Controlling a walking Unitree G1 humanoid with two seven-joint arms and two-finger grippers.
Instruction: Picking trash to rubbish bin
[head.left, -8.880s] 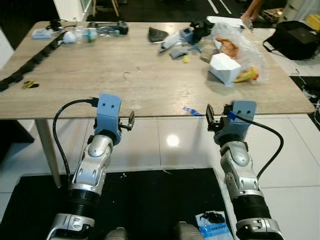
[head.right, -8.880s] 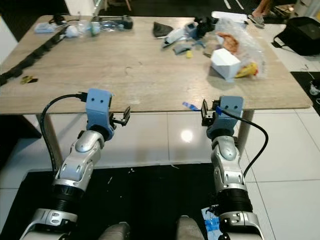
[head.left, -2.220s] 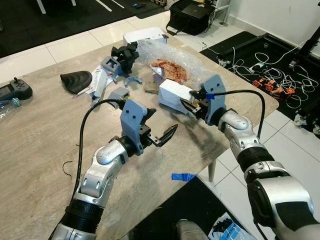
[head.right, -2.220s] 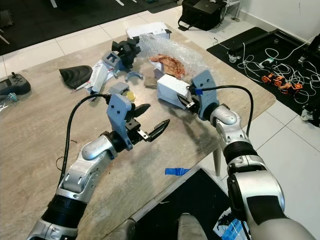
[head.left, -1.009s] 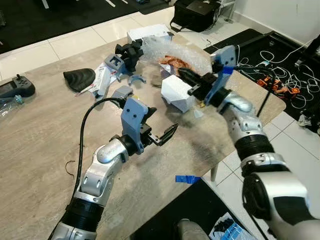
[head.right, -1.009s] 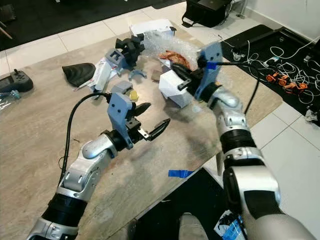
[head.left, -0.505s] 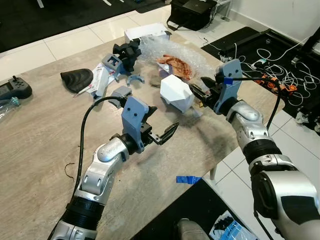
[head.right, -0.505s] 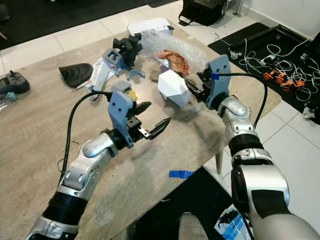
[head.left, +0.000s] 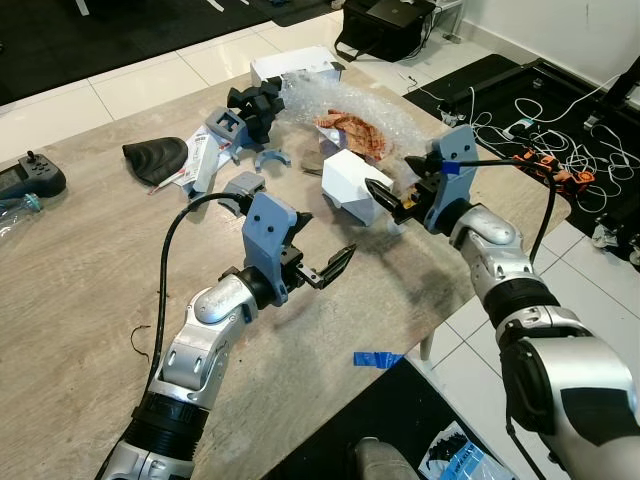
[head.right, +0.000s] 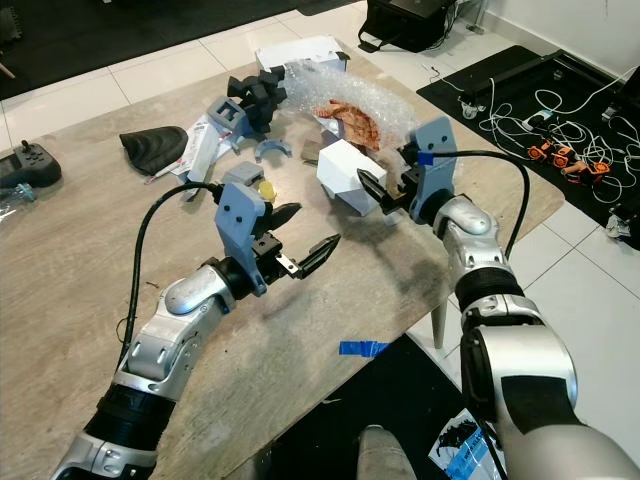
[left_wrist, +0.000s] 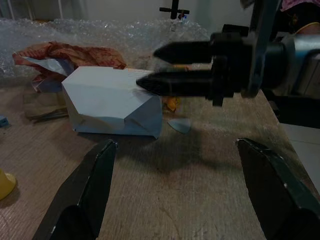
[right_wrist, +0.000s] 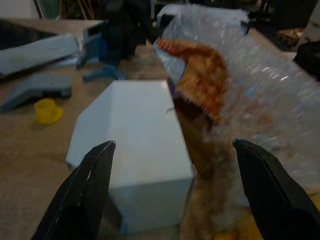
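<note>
Cluttered wooden table (head.left: 90, 270) on white tiled floor (head.left: 130, 85) (cables beyond), both end effectors (head.left: 325, 268) (head.left: 392, 199) apart.

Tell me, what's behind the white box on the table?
Behind the white box lies crumpled orange-brown paper wrapped in clear bubble wrap. A bit of something yellow peeks out by the box's corner. Whatever else lies under the wrap is hidden.

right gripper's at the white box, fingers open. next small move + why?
Probably ease the right gripper left and forward so its fingers straddle the white box, then close. In the right wrist view the box sits left of the midline between the open fingers and ahead of their tips, lying on the wooden table, not yet held. The left gripper hovers open nearby, clear of the approach.
</note>
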